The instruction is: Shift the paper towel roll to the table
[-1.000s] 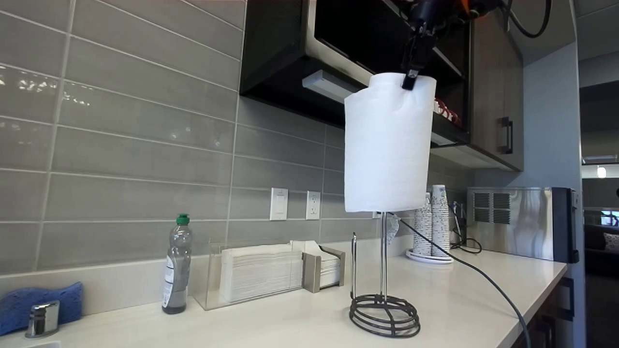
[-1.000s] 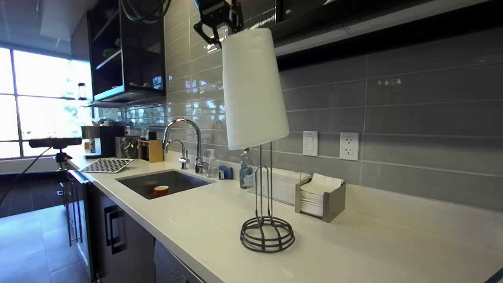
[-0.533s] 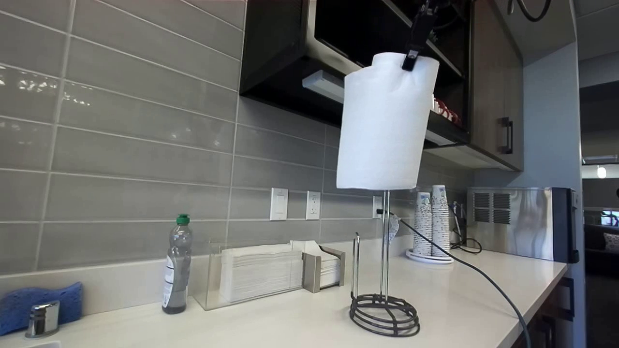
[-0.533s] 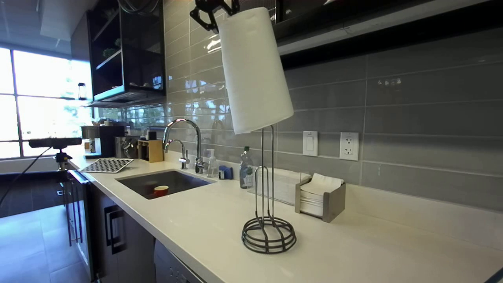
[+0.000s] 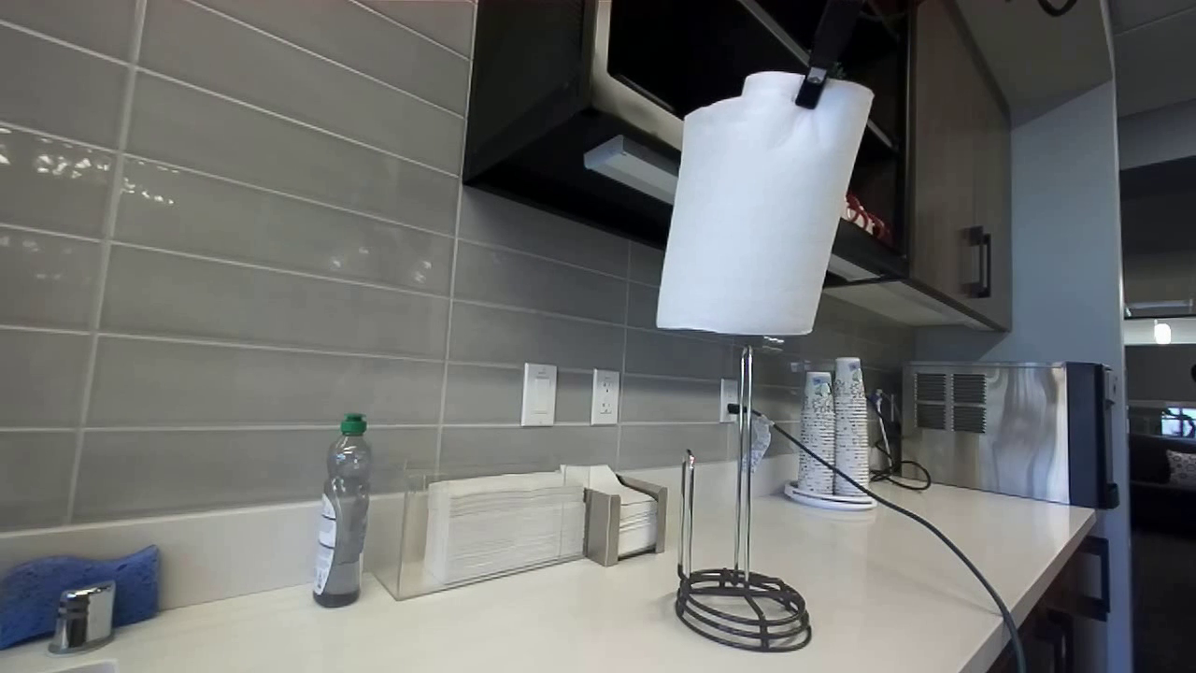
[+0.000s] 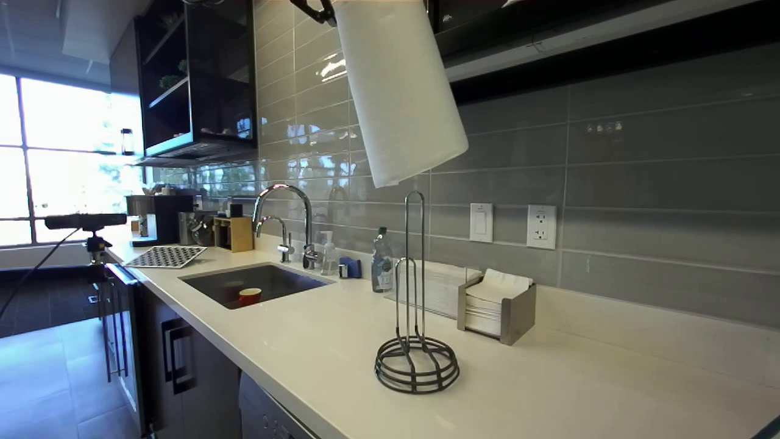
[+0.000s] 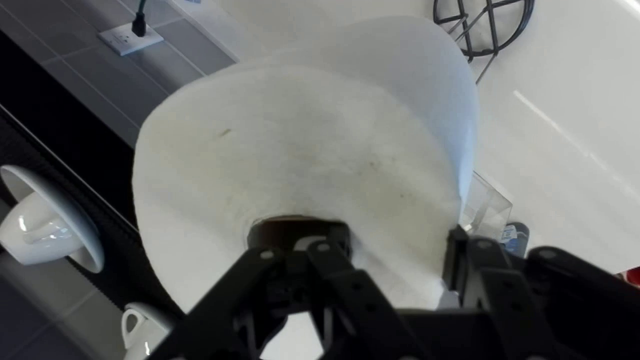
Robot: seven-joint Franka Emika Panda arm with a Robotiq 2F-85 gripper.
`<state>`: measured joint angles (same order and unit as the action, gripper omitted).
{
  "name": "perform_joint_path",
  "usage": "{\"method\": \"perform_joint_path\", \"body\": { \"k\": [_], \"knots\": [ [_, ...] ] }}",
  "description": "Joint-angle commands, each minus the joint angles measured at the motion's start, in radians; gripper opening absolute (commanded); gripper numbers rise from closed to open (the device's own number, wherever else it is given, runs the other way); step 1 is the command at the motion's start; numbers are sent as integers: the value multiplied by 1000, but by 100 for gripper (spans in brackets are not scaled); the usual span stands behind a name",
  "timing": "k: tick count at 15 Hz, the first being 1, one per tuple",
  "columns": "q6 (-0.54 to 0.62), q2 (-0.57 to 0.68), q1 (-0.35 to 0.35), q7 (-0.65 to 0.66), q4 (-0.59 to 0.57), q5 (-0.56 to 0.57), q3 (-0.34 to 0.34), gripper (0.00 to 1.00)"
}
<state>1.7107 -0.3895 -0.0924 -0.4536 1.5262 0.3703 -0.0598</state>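
Note:
The white paper towel roll (image 5: 761, 210) hangs tilted in the air in both exterior views (image 6: 405, 91). Its lower edge is just above the rod top of the black wire holder (image 6: 417, 369), which stands on the cream table (image 6: 548, 390). In the wrist view, my gripper (image 7: 397, 250) is shut on the wall of the roll (image 7: 300, 135). One finger is inside the hollow core and the other is on the outer side. In an exterior view the outer finger (image 5: 811, 90) presses the paper near the top rim. Much of the gripper is out of frame there.
A black cabinet (image 5: 533, 103) is close behind the roll; white cups (image 7: 45, 225) show there. A napkin holder (image 6: 496, 308) and a green-capped bottle (image 5: 341, 523) stand by the wall. Paper cups (image 5: 848, 425) and a dark cable (image 5: 920, 523) are farther along. A sink (image 6: 268, 274) lies beyond.
The roll has risen with my gripper and tilted more. It has come up off the holder's rod, whose top now shows below it. The holder has barely shifted on the table.

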Motion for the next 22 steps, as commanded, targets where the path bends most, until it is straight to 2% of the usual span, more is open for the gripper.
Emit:
{"method": "perform_joint_path", "body": {
  "k": [1, 9, 11, 12, 17, 18, 22],
  "knots": [
    [-19, -43, 36, 57, -7, 68, -17, 18],
    [-59, -135, 91, 163, 59, 57, 28, 18],
    [-46, -151, 91, 133, 94, 67, 46, 18],
    [-73, -110, 83, 140, 42, 39, 40, 43],
    [-73, -124, 85, 138, 73, 39, 52, 43],
    [-73, -124, 85, 138, 74, 39, 52, 18],
    [-58, -124, 113, 206, 103, 4, 121, 18]
  ]
}}
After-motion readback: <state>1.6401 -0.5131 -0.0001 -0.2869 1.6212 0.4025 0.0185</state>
